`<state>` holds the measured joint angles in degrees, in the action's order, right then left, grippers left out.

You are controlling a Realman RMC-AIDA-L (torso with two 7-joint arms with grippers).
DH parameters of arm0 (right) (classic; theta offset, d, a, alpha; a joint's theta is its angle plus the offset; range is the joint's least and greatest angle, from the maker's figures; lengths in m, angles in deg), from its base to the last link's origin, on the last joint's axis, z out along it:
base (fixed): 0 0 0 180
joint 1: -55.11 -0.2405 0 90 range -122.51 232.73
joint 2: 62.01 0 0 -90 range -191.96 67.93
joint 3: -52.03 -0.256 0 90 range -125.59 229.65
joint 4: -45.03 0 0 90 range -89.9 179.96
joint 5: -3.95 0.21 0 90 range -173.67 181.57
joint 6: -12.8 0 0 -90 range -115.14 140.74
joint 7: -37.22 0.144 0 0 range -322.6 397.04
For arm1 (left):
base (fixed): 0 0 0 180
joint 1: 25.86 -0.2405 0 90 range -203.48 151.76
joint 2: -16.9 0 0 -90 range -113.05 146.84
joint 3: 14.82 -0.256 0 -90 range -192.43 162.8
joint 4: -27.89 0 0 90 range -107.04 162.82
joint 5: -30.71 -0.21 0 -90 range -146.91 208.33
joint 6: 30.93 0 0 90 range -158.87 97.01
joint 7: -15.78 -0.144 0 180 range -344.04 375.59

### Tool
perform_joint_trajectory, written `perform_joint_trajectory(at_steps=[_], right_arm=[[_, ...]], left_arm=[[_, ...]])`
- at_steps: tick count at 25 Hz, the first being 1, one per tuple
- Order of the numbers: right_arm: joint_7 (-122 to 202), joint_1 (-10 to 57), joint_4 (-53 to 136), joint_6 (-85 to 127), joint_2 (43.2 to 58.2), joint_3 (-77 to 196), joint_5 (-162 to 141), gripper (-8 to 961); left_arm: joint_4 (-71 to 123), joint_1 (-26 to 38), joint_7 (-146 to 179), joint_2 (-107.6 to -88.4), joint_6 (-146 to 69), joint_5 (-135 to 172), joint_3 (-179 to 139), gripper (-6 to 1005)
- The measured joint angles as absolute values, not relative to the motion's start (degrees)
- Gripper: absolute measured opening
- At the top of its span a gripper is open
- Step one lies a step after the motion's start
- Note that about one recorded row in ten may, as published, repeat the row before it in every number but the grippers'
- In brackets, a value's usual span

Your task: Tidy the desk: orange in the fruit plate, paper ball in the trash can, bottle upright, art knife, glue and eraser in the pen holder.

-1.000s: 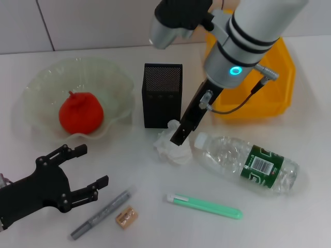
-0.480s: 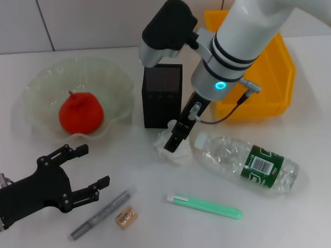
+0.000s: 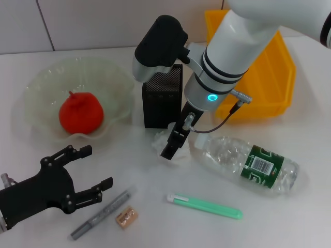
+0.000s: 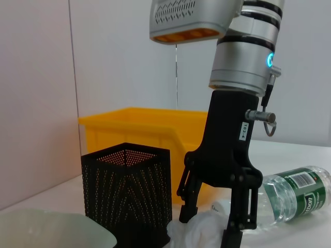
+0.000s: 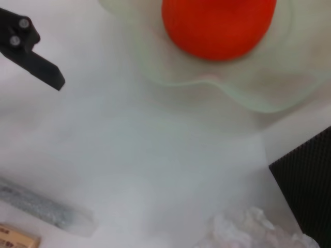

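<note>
Print on the bottle runs to a barcode on its green label, with "uoqbu" legible in the left wrist view; it lies on its side on the white desk. The paper ball, a crumpled white wad, sits beside the pen holder, between the spread fingers of the right gripper. The left gripper rests spread, near the desk's front edge. The orange lies in the fruit plate. A pale wall stands behind.

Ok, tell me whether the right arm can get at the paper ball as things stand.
Probably yes. The right gripper hangs directly over the paper ball, jaws open on either side of it. The pen holder and the bottle flank the ball, but nothing lies between it and the jaws.
</note>
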<state>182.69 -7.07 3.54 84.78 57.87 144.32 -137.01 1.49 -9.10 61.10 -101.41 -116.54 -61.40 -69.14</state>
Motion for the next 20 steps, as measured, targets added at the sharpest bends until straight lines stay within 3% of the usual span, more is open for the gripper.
perform_joint_trajectory(at_steps=[5,20], right_arm=[[183.00,-7.26,4.29,84.31,57.87,144.36,-136.93,818],[183.13,-7.05,3.28,85.49,57.85,143.98,-136.53,553]], left_arm=[[1.44,-9.20,61.03,-101.41,-116.53,-61.40,-69.13,859],[1.42,-9.35,61.04,-101.40,-116.17,-61.40,-69.17,860]])
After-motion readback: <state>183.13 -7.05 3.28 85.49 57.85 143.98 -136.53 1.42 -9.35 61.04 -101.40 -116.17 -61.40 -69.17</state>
